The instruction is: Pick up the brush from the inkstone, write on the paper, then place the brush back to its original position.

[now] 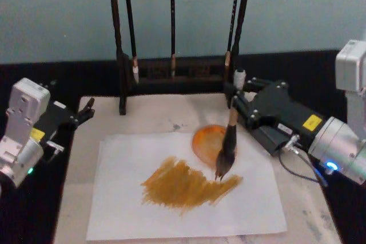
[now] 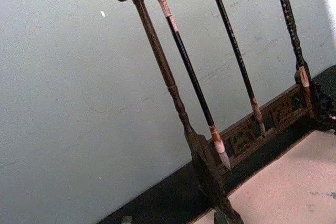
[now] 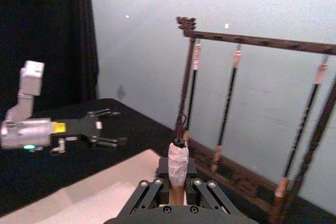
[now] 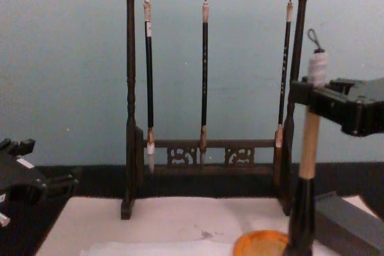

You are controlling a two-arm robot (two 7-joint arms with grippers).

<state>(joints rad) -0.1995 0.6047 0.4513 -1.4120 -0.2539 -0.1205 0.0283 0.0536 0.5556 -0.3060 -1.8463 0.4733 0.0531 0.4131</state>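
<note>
A pale wall [image 1: 57, 10] backs my dark surface [image 1: 86, 78], with a brush rack [image 1: 171, 75] along its far edge. Bare mat [image 1: 309, 210] borders the paper [image 1: 126, 198] toward the right edge. My right jaws clamp the brush [image 1: 229, 141] upright, its tuft touching the paper beside the inkstone [image 1: 205, 141]. My left jaws hang open at the left edge.

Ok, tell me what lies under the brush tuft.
The brush, held by the right end effector, has its tuft over the paper, at the right end of the ochre strokes, beside the orange dish. The spot beneath the tuft is covered. Left end effector rests aside.
</note>
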